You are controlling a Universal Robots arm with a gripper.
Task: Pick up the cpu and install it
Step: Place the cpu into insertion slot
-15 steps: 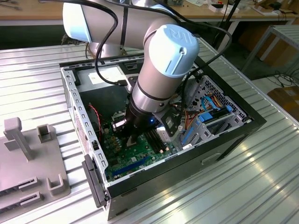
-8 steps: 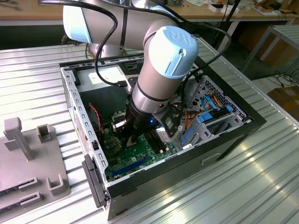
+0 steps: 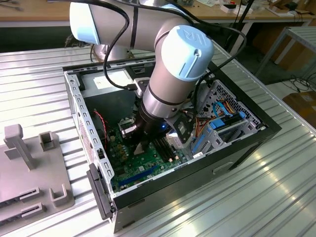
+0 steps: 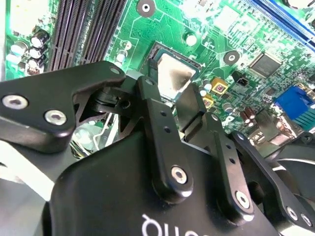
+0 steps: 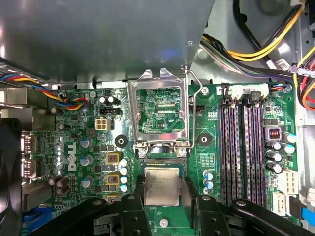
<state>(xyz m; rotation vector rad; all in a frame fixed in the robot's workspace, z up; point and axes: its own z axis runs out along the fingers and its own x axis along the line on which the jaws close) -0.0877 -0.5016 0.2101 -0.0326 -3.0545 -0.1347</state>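
We're holding the cpu (image 5: 161,183) in the gripper (image 5: 162,197), with the fingers (image 5: 133,206) closed on two opposite edges, right over the socket (image 5: 162,161) on the motherboard (image 5: 206,132). The load plate (image 5: 132,113) is standing open just beyond it, and the lever (image 5: 197,93) is swung out beside it.

Risks we're watching:
- **Misalignment:** the chip could be going in slightly rotated or tilted, so a corner rides on the socket frame and the contacts underneath get bent. Likely causes are an offset between grip and frame, or the chip slipping, since we're only pinching thin edges.
- **Pressing early:** pushing down before it's lined up would do the same damage.
- **Snagging:** the plate and lever are sitting near the fingers, so a sideways nudge could catch them.

What we're not seeing:
- The chip is covering the socket contacts.
- We can't tell whether it's seated, touching or hovering just above.
- The gripper body is cutting off its near edge in the second wrist view.
- We can't make out an orientation mark.
- In the exterior view the arm's wrist (image 3: 163,103) is blocking the socket area inside the case (image 3: 81,123).
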